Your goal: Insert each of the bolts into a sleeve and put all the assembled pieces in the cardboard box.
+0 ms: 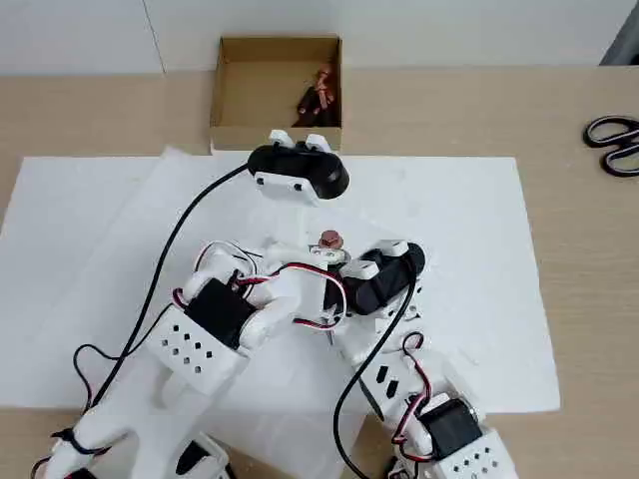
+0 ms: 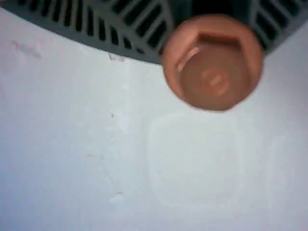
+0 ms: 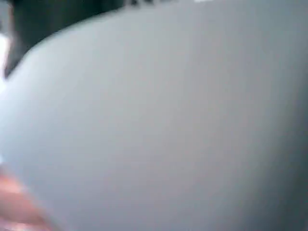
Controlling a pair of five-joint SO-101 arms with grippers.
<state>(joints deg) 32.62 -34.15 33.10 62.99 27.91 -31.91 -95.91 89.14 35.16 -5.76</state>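
A handover looks under way: the bolt (image 1: 329,239) is mid-table over the paper (image 1: 479,230), the left hand's and right hand's state I cannot tell; next it needs taking to the far-edge cardboard box (image 1: 228,95).

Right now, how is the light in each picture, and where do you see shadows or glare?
High view: soft, even light, with only faint shadows on the white paper and no glare. Left wrist view: a pale glint on the head of the orange bolt, with no hard shadow under it. Right wrist view: a grey surface close to the lens, shading darker toward one side, without glare.
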